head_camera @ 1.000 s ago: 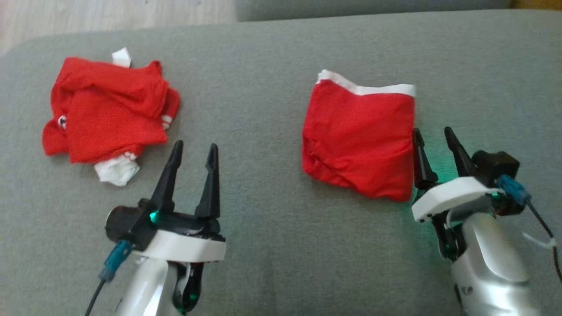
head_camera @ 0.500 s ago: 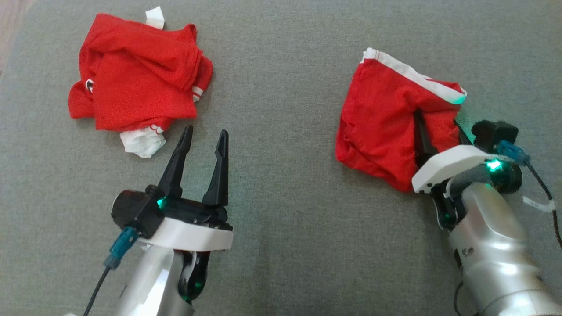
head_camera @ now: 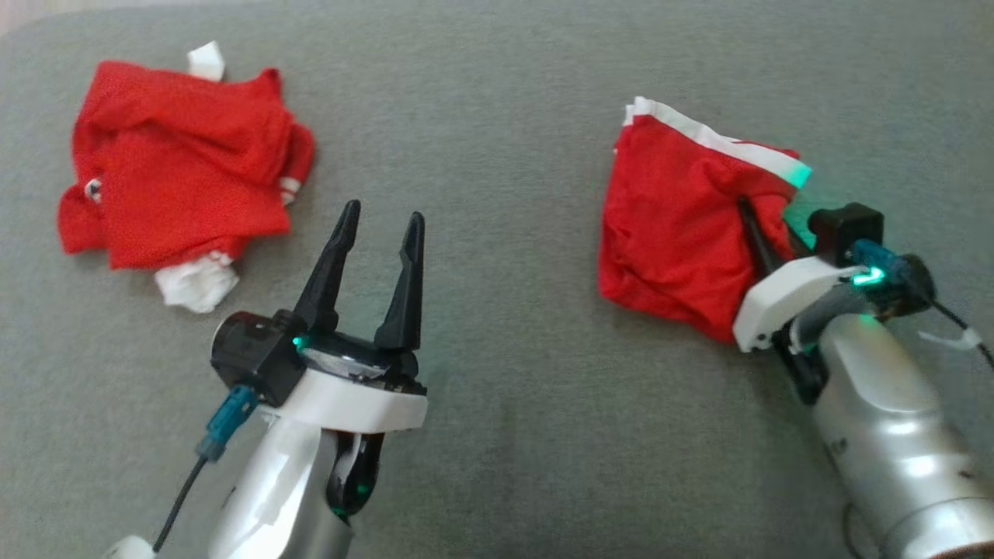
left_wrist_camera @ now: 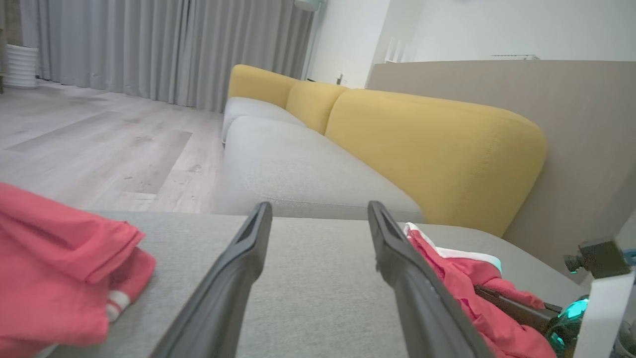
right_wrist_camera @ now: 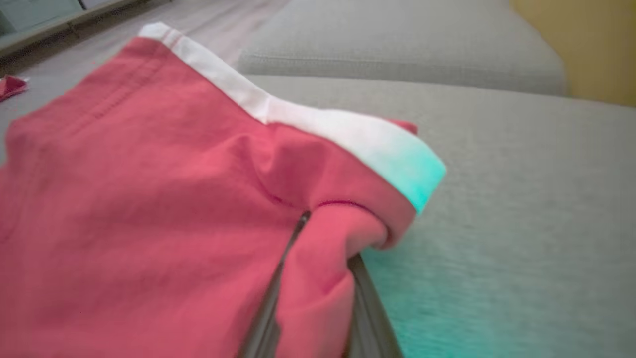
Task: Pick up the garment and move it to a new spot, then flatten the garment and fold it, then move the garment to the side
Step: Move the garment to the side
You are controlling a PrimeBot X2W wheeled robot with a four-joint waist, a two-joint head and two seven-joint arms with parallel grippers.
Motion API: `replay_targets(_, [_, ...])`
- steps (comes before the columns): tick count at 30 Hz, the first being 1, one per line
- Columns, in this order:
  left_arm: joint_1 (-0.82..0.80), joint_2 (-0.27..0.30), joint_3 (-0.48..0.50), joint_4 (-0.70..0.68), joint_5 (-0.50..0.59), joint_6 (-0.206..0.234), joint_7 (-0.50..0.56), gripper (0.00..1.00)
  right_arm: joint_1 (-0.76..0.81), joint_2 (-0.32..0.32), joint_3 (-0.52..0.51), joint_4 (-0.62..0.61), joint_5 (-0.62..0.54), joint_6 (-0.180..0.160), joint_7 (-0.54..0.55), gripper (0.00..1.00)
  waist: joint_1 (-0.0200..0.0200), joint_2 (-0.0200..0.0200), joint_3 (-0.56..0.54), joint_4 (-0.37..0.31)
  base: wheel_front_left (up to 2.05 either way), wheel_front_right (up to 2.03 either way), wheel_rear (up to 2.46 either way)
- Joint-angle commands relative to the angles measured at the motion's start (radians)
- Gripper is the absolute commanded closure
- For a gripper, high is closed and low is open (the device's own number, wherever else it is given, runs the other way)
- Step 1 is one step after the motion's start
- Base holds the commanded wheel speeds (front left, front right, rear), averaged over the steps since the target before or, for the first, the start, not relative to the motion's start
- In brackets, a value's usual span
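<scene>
SOFA, mid-task: my right jaws, closed nearly all the way, pinch a bunched fold at the right-hand edge of the folded red garment (head_camera: 675,225), just below its white band (head_camera: 722,144). The right wrist view shows cloth squeezed up btwn my two fingers (right_wrist_camera: 372,323). The garment lies right of centre on the grey sofa cushion (head_camera: 497,435), gripped corner puckered upward, the rest apparently resting on the fabric. My left jaws hang wide open and empty over bare cushion, approx. midway btwn this piece and a crumpled red garment (head_camera: 178,178) w/ white trim lying well apart on the left. Handling, as I judge it: thin knit, very light, limp, not fragile, no stiffness to keep its shape. A one-edge pinch prob. catches the top layers only, so a high lift could let the fold drop open. Better hold is thru all layers, near the thicker banded edge, moving low. The sofa weave may drag on the underside.
</scene>
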Motion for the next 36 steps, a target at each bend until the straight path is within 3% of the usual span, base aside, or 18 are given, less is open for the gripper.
replay_targets(1, [-0.044,0.006,0.015,-0.038,-0.006,0.002,-0.005,0.0,-0.027,-0.039,0.055,-0.032,-0.011,-0.001,-0.008,1.0,0.0,0.0,-0.008,-0.044,0.0,0.0,0.0])
replay_targets(5, [-0.078,0.006,-0.009,-0.051,-0.015,0.002,-0.005,0.0,-0.052,-0.141,0.131,-0.079,-0.003,-0.001,0.02,1.0,0.0,0.0,0.019,-0.087,0.0,0.0,0.0])
replay_targets(9, [-0.119,0.006,-0.057,-0.059,-0.026,0.002,-0.005,0.0,-0.075,-0.288,0.199,-0.132,0.004,-0.001,0.05,1.0,0.0,0.0,0.052,-0.098,0.0,0.0,0.0])
replay_targets(20, [-0.174,0.006,-0.099,-0.064,-0.037,0.007,-0.005,0.0,-0.099,-0.573,0.282,-0.145,0.078,-0.001,0.119,1.0,0.0,0.0,0.11,-0.047,0.0,0.0,0.0])
replay_targets(27, [-0.177,0.006,-0.09,-0.071,-0.036,0.01,-0.005,0.0,-0.13,-0.667,0.261,-0.101,0.109,-0.001,0.141,1.0,0.0,0.0,0.133,-0.011,0.0,0.0,0.0])
replay_targets(34, [-0.177,0.006,-0.081,-0.072,-0.029,0.009,-0.005,0.0,-0.171,-0.69,0.21,-0.04,0.091,-0.001,0.129,1.0,0.0,0.0,0.147,0.002,0.0,0.0,0.0])
replay_targets(35, [-0.178,0.006,-0.08,-0.071,-0.029,0.009,-0.005,0.0,-0.177,-0.687,0.2,-0.032,0.088,-0.001,0.12,0.0,0.0,0.0,0.148,0.002,0.0,0.0,0.0])
replay_targets(36, [-0.178,0.006,-0.079,-0.07,-0.028,0.008,-0.005,0.0,-0.182,-0.682,0.19,-0.023,0.085,-0.001,0.113,0.0,0.0,0.0,0.147,0.002,0.0,0.0,0.0])
